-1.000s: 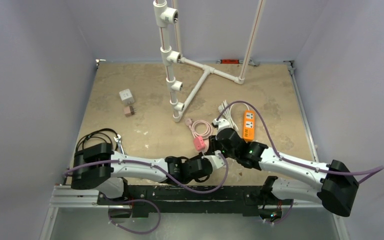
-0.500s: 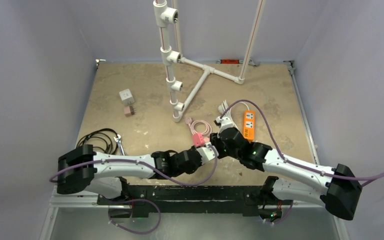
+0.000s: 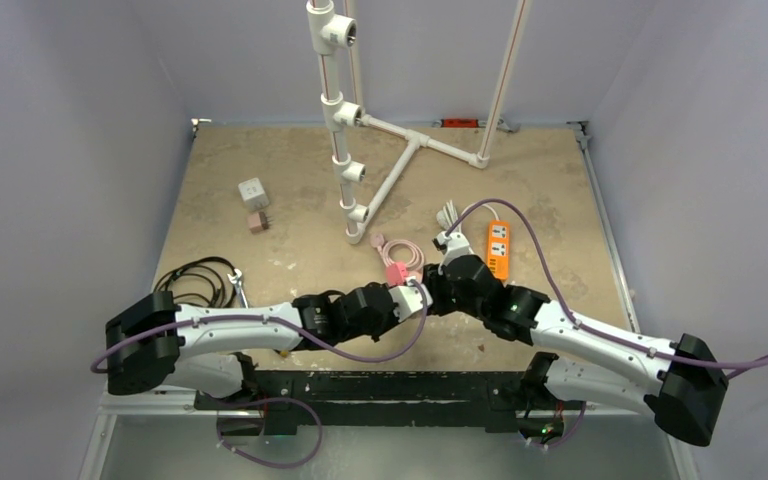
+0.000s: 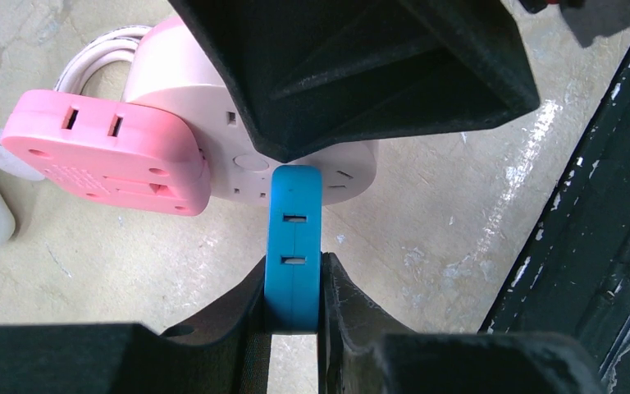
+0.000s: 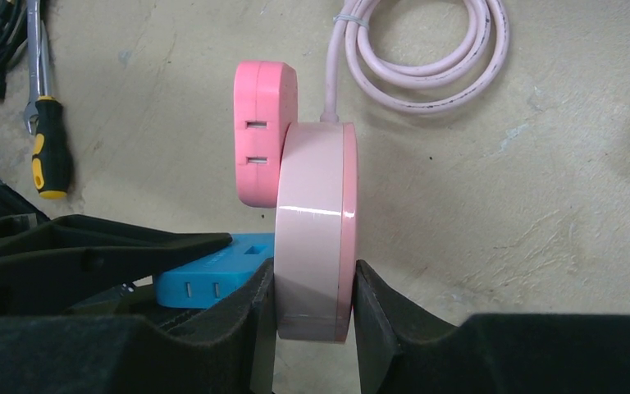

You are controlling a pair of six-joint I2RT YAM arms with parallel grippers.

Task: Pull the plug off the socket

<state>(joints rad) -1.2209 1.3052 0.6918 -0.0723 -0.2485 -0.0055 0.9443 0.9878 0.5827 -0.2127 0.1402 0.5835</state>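
A round pale-pink socket (image 5: 316, 238) stands on edge, and my right gripper (image 5: 316, 305) is shut on its rim. A blue plug (image 4: 294, 238) sticks out of the socket's face (image 4: 349, 168); no gap or prongs show between them. My left gripper (image 4: 294, 289) is shut on this blue plug. A second, pink plug (image 5: 264, 135) sits in the same face above the blue plug (image 5: 205, 279). In the top view the two grippers meet near the table's middle front, left gripper (image 3: 414, 298) against right gripper (image 3: 432, 290), beside the pink plug (image 3: 396, 274).
The socket's pink cord (image 3: 401, 252) coils just behind. An orange power strip (image 3: 498, 248) and a white plug (image 3: 447, 215) lie to the right. A white pipe frame (image 3: 345, 130) stands behind. Black cables (image 3: 195, 280) and a screwdriver (image 5: 47, 156) lie left. Two small adapters (image 3: 253, 192) sit far left.
Both grippers have carried the socket and its plugs a little away from the arm bases. The left arm has stretched out and its shoulder has swung left. Both grips are unchanged.
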